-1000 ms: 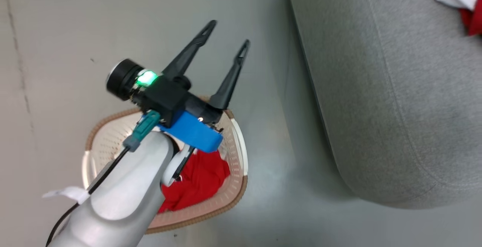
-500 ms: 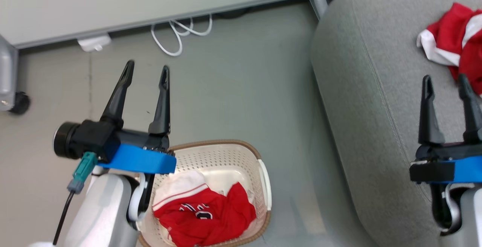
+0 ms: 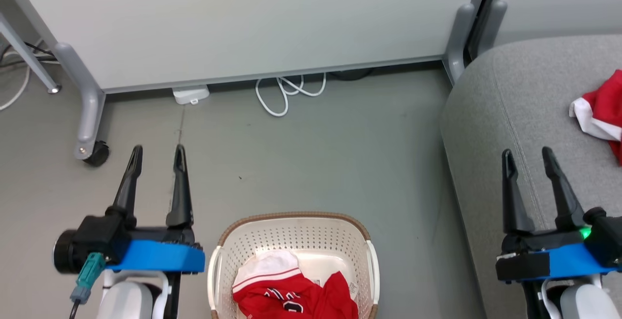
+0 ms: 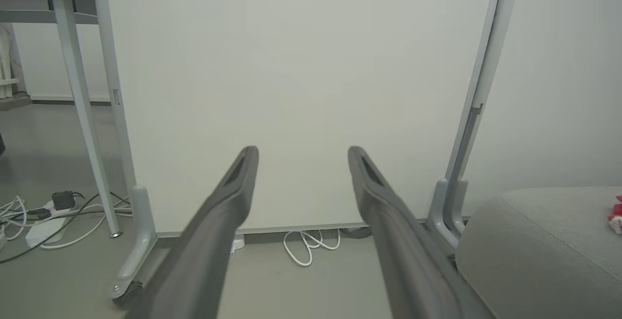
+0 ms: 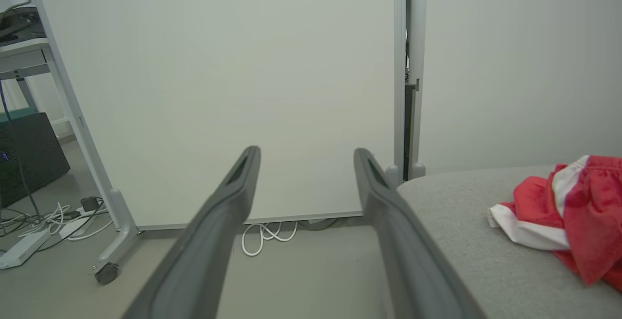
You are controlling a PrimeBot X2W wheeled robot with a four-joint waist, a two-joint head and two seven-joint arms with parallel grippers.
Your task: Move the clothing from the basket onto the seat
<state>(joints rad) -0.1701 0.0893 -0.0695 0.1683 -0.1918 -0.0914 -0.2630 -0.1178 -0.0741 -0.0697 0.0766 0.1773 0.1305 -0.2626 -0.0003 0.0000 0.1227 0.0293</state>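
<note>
Progress check: roughly halfway, I'd say. One red garment point(image 3: 606, 100), white trim and all, was already lying crumpled on the seat point(image 3: 510, 115), toward its right side. Right wrist view showed it too, and what I could see of it rested fully on the grey fabric. So that part looked done.

What was left: a red jersey point(image 3: 291, 299) with white stripes and dark lettering sat in the basket point(image 3: 301, 236), bunched at the near end with a white bit of fabric at its upper left. Basket was on the floor point(image 3: 316, 163) between the two arms, beside the seat but apart from it. Couldn't tell if anything else was buried underneath, since the head view cut off the basket's near end.

Neither arm had anything. Left pincer point(image 3: 159, 151) was spread wide with nothing between its fingers, hovering over bare floor just left of the basket and pointing toward the white partition point(image 3: 243, 17). Right pincer point(image 3: 526, 152) was just as wide and just as empty, up over the near part of the seat, short of the red garment. My guess: next job would be a reach down into the basket for that jersey, probably by the left arm since it was nearer, then a carry over to the seat.
</note>
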